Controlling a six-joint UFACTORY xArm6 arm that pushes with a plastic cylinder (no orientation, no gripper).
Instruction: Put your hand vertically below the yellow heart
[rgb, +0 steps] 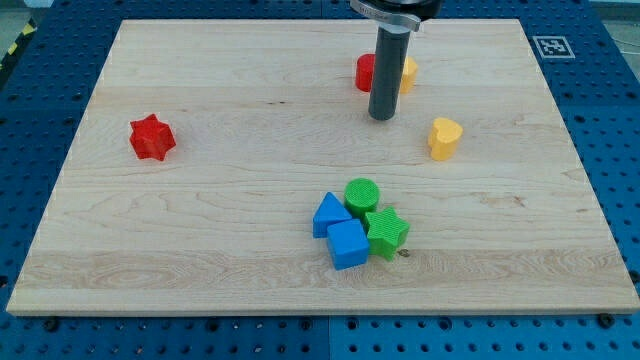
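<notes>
Overhead, my tip (382, 117) rests on the wooden worktop (200, 240), the dark rod rising from it to the view's top edge, where its mount is cut off. No pincer is fitted to this arm, so none shows open or closed; the rod ends plainly at the wood.

Taking the yellow heart (445, 138) as the landmark: it sits on the worktop in the view's upper right part, and my tip lies to the heart's left and slightly toward the view's top, near it but clearly apart, with bare wood between them.

Up and to the left of the heart, a red block (366, 72) shows at the rod's left side and a second yellow block (407, 73) at the rod's right side; the rod hides part of each, so their shapes cannot be made out, nor whether either touches the rod.

Below the heart and to its left, toward the view's bottom, four blocks crowd together: a green cylinder (362, 194) at the cluster's top, a green star (386, 232) on its right, a blue triangle (329, 214) on its left, and a blue cube (348, 244) lowest of the four.

Far to the heart's left, well apart from everything else, a red star (152, 137) stands alone.
</notes>
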